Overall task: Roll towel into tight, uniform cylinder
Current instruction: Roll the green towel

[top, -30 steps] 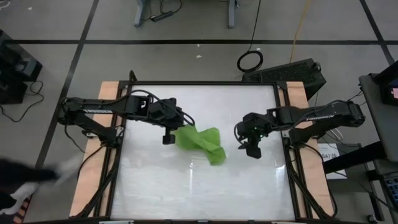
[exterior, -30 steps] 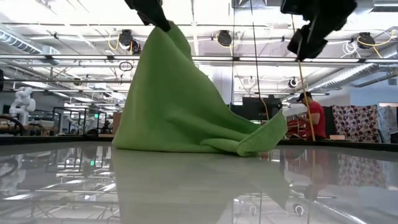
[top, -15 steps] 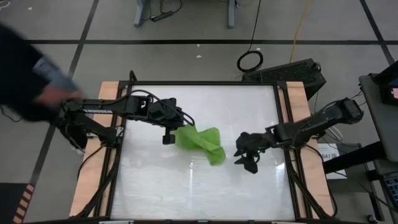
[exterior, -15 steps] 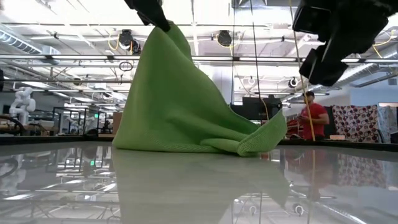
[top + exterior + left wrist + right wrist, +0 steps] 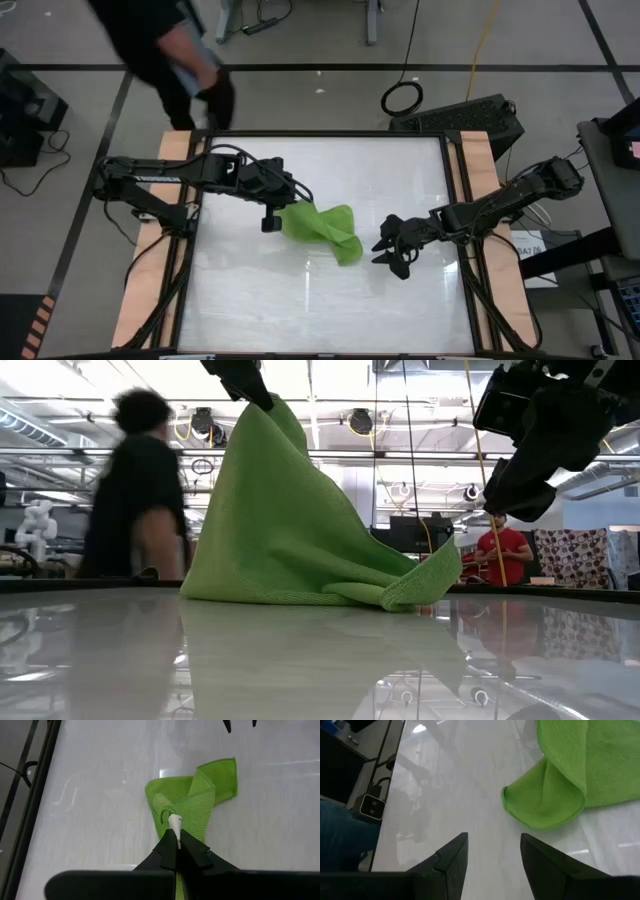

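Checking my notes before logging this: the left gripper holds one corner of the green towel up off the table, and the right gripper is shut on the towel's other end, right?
Not quite. The right gripper is open and holds nothing; the right wrist view shows its fingers spread over bare table, short of the towel. The left gripper does hold a corner up, as the low view shows.

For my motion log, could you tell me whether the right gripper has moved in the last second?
Yes. The right gripper has moved toward the table's near edge and slightly closer to the towel.

The right claw [image 5: 385,256] has swung down and nearer the towel [image 5: 325,229], its arm now stretched low. A person in black [image 5: 165,45] has walked round to the desk's far edge.
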Motion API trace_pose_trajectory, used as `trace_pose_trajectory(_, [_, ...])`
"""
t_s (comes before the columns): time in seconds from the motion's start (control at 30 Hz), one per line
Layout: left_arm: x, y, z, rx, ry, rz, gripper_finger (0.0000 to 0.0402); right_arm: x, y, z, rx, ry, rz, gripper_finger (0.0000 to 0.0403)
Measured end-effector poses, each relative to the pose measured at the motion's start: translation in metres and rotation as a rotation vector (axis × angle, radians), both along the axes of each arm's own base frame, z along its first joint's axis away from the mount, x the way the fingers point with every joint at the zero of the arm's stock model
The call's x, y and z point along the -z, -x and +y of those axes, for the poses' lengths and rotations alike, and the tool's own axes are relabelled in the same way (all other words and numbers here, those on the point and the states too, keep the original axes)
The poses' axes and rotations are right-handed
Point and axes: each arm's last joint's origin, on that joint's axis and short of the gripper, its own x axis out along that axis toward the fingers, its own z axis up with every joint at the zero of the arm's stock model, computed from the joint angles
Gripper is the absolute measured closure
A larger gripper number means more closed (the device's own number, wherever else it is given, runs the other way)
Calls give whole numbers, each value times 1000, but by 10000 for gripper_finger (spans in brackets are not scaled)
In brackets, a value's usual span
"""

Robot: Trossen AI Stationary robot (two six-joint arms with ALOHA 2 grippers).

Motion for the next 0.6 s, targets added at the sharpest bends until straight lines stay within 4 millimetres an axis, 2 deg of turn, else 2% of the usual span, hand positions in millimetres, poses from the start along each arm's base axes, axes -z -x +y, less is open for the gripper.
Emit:
trace_pose_trajectory(0.2, [0,0,0,2,-1,1,397,0,0,2,-14,2,-4,232])
trace_pose_trajectory(0.37, [0,0,0,3,-2,1,397,-4,-2,9,-69,42,-77,232])
trace_pose_trajectory(0.6, [0,0,0,3,-2,1,397,6,-8,14,-69,81,-79,232])
